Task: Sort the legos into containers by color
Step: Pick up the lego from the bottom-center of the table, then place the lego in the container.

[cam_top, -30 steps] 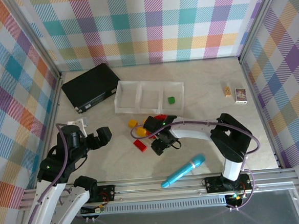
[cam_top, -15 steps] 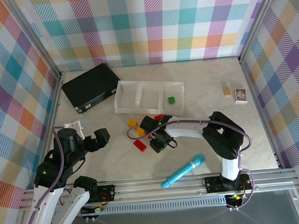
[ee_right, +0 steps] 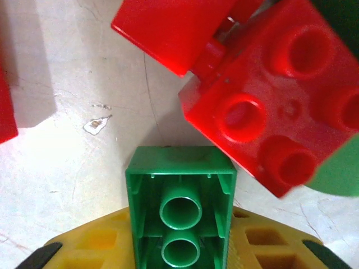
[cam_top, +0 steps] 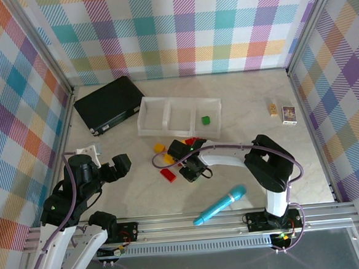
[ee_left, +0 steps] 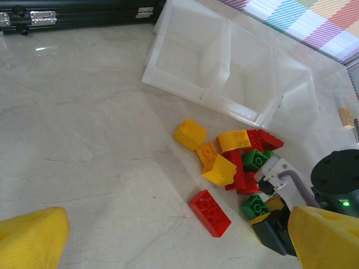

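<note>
Right gripper (cam_top: 191,170) has edged into the pile (ee_left: 238,159), is clamping a green lego (ee_right: 179,190) (bound for the tray (cam_top: 143,120)); left gripper (cam_top: 120,165) is idling wide.

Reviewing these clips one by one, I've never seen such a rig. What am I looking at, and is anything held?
Two robot arms are bolted at the near edge of a table. One picture looks down from above; the other two come from cameras on each wrist. The left gripper is open and empty. The right gripper grips a green brick at the pile of legos. Nearby lie a white three-compartment tray with another green brick inside, a black case and a blue stick.
</note>
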{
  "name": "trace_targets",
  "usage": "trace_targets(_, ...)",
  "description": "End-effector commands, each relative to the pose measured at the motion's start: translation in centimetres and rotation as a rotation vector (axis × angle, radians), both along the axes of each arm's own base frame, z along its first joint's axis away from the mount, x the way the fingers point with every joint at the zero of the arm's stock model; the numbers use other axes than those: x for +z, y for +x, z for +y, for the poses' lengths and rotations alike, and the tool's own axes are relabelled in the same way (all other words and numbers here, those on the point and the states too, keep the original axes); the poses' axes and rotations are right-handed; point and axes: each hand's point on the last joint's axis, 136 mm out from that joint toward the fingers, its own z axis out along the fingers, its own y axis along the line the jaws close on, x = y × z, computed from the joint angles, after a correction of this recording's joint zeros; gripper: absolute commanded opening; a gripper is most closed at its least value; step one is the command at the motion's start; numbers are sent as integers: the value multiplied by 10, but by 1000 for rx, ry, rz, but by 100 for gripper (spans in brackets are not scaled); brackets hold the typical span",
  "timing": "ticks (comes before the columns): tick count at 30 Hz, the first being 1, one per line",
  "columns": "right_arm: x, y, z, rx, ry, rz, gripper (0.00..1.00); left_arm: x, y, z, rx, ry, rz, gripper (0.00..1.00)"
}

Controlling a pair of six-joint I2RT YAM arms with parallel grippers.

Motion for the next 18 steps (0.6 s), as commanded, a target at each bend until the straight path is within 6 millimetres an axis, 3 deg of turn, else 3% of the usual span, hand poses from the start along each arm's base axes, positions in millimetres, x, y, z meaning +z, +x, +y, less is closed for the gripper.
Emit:
trace_targets(1,39,0,2,-20,81,-36,22,8,-3,-1,-3,-14,-22,100)
trace_targets(7,112,20,10,-41,282,-138,25,7,-2,-2,-6,-22,-28,100)
trace_targets(13,157,94,-20,-234,369,-216,24,2,1,-8,-25,-37,-17,100)
trace_targets(18,168,155,-49,-408,376,-220,25,0,2,-11,-34,-49,-17,99)
